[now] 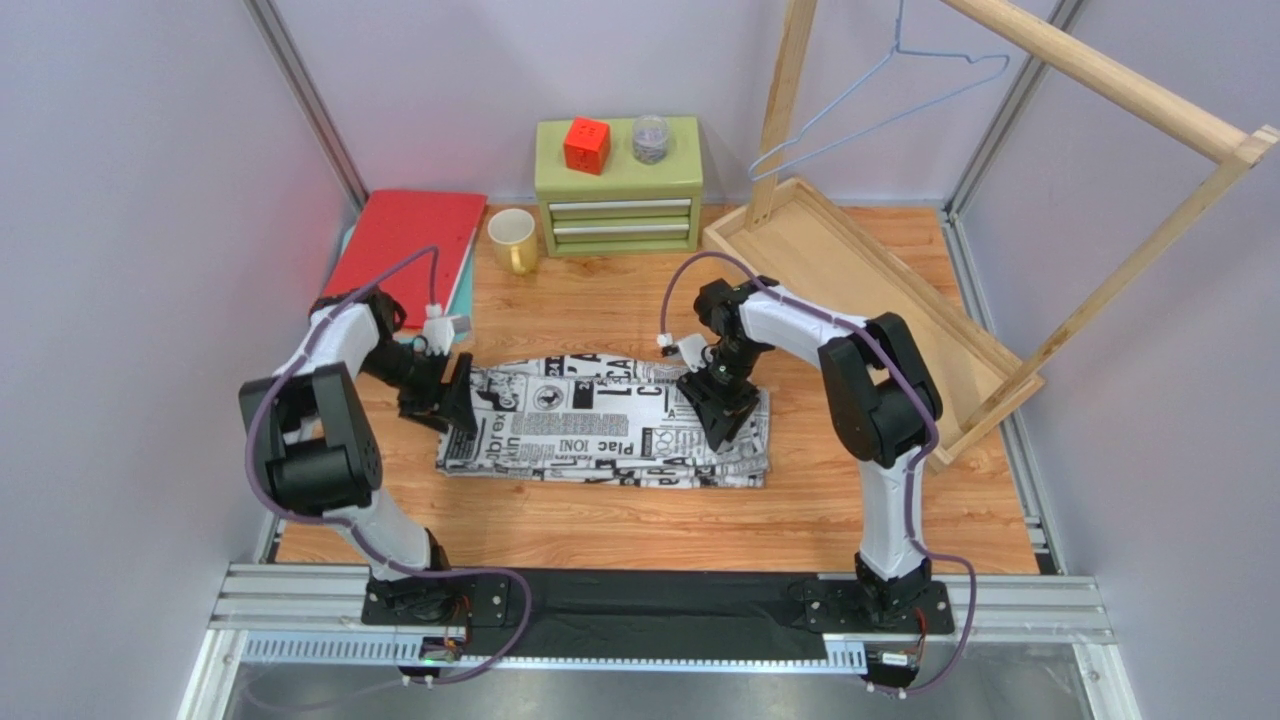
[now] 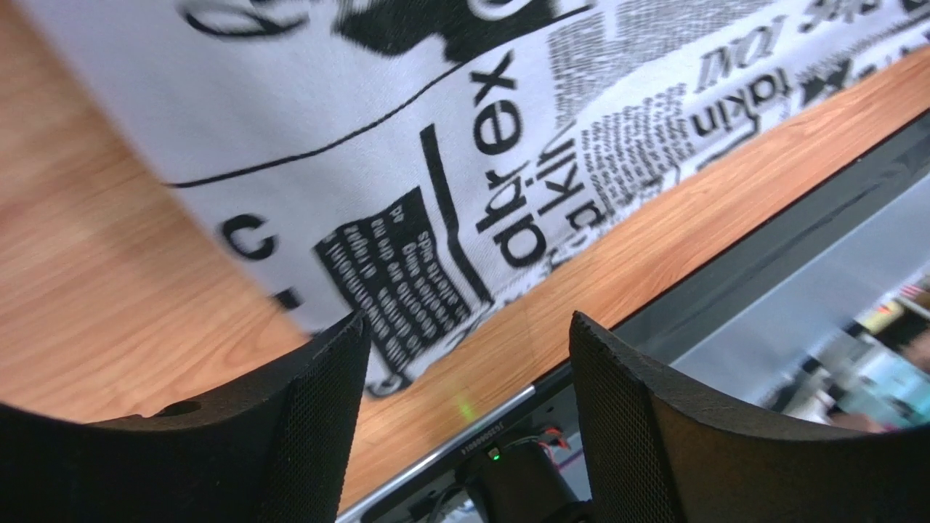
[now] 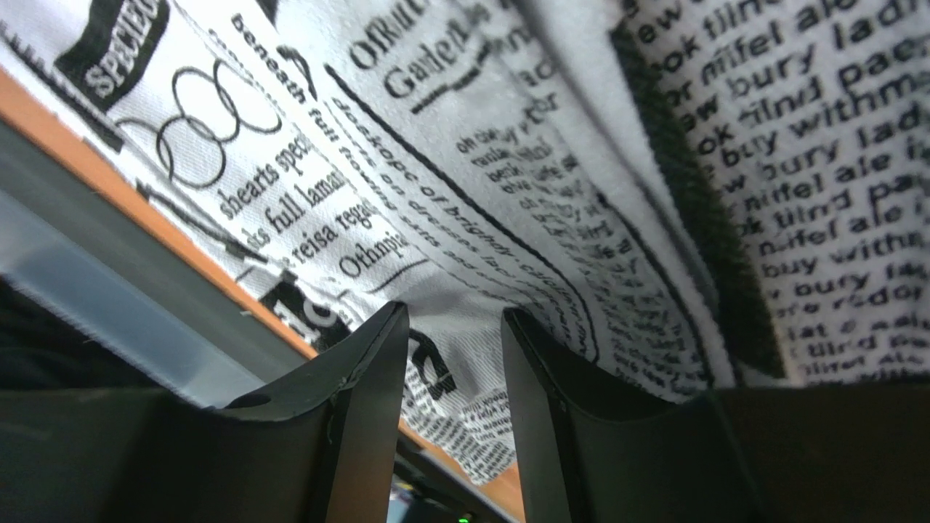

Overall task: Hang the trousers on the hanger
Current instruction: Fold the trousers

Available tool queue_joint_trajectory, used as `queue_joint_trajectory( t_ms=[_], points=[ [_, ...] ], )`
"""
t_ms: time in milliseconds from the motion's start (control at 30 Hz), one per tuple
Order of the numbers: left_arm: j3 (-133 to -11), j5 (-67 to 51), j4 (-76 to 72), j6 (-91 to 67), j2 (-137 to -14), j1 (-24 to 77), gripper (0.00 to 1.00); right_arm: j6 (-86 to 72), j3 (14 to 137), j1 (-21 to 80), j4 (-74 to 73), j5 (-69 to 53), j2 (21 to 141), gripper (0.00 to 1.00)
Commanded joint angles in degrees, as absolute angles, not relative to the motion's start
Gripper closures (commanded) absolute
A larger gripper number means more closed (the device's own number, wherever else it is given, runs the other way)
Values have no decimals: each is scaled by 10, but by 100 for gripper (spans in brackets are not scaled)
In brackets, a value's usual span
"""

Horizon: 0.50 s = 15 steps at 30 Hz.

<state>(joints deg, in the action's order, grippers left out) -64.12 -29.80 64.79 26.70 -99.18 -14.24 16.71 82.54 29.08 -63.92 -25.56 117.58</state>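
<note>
Top view: trousers (image 1: pixel 601 428) lie folded on the table (image 1: pixel 842 518), and the hanger (image 1: pixel 881 119) hangs on the wooden rack (image 1: pixel 1112 78), well apart. Left wrist: left gripper (image 2: pixel 464 327) released, jaws wide at the cloth's edge. Right wrist: right gripper (image 3: pixel 453 316) narrowly parted against the cloth; whether it grasps cannot be told.

From high above and behind the arm bases, looking down and forward over the whole table (image 1: pixel 842 518), far enough back to take in both arms. From the left wrist, very near, looking out between the fingers of the left gripper (image 2: pixel 464 321) across the trousers (image 2: pixel 360 131) toward the table's near edge. From the right wrist, nearer still, past the right gripper (image 3: pixel 454 314) at the same cloth and edge. Shared by all three: trousers and table.
</note>
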Motion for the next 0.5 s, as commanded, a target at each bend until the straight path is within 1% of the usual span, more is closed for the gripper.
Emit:
queue_joint_trajectory(
  t_ms=[0,67,133,200,267,300,367,467],
  points=[
    [-714,-362,662,327,-889,-134,26,292,859,269,-610,-98,1156,54],
    [-741,-361,664,326,-901,-109,27,301,888,268,-639,-133,1137,52],
    [-758,-358,629,296,-925,-89,27,302,908,269,-658,-163,1120,49],
    [-773,-356,599,276,-960,-81,30,280,923,269,-661,-183,1114,46],
    [-782,-354,578,239,-985,-76,34,269,925,269,-659,-185,1125,47],
    [-785,-355,562,232,-1005,-71,35,262,921,269,-656,-181,1131,49],
    [-784,-328,544,210,-1024,-66,38,261,910,267,-639,-163,1147,50],
    [-776,-279,522,192,-1056,-62,39,264,882,263,-613,-129,1174,52]
  ],
)
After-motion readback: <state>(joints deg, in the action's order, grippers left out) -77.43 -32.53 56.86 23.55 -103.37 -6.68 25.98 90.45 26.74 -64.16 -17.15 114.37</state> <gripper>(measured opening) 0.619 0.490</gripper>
